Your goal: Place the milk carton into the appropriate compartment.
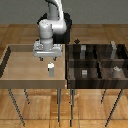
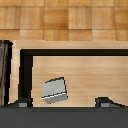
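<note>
The milk carton (image 1: 50, 68) is a small white box with a grey side, standing on the floor of the light wooden tray (image 1: 15, 75) at the exterior view's left. My gripper (image 1: 47, 59) hangs above and just behind it, open, nothing between its fingers. In the wrist view the milk carton (image 2: 54, 90) shows below as a tilted grey-white shape, off-centre between the two fingertips (image 2: 22, 103), which stand wide apart. The gripper (image 2: 63, 103) is clear of the carton.
A dark bin (image 1: 98, 62) with four compartments stands at the exterior view's right of the tray. It holds a tall grey slab (image 1: 114, 48), a small grey cube (image 1: 84, 73) and other small items. The tray has raised walls (image 2: 26, 65).
</note>
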Controlling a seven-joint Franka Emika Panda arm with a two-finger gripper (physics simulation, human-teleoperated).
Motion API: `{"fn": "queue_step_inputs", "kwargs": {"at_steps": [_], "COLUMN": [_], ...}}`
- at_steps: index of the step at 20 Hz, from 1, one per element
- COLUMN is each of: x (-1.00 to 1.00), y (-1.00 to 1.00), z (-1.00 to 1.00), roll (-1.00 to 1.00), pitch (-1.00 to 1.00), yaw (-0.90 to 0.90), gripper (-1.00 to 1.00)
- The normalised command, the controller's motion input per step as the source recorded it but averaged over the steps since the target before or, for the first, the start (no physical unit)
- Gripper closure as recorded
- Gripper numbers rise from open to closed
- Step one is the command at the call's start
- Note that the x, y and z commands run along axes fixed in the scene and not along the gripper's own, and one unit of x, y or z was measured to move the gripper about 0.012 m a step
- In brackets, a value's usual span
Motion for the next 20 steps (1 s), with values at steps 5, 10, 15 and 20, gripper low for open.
{"fn": "queue_step_inputs", "kwargs": {"at_steps": [5, 10, 15, 20], "x": [0.00, 0.00, 0.40, 0.00], "y": [0.20, 0.00, 0.00, 0.00], "z": [0.00, -0.40, 0.00, -0.80], "roll": [0.00, 0.00, 0.00, 0.00], "pitch": [0.00, 0.00, 0.00, 0.00], "yaw": [0.00, 0.00, 0.00, 0.00], "gripper": [-1.00, -1.00, -1.00, -1.00]}}
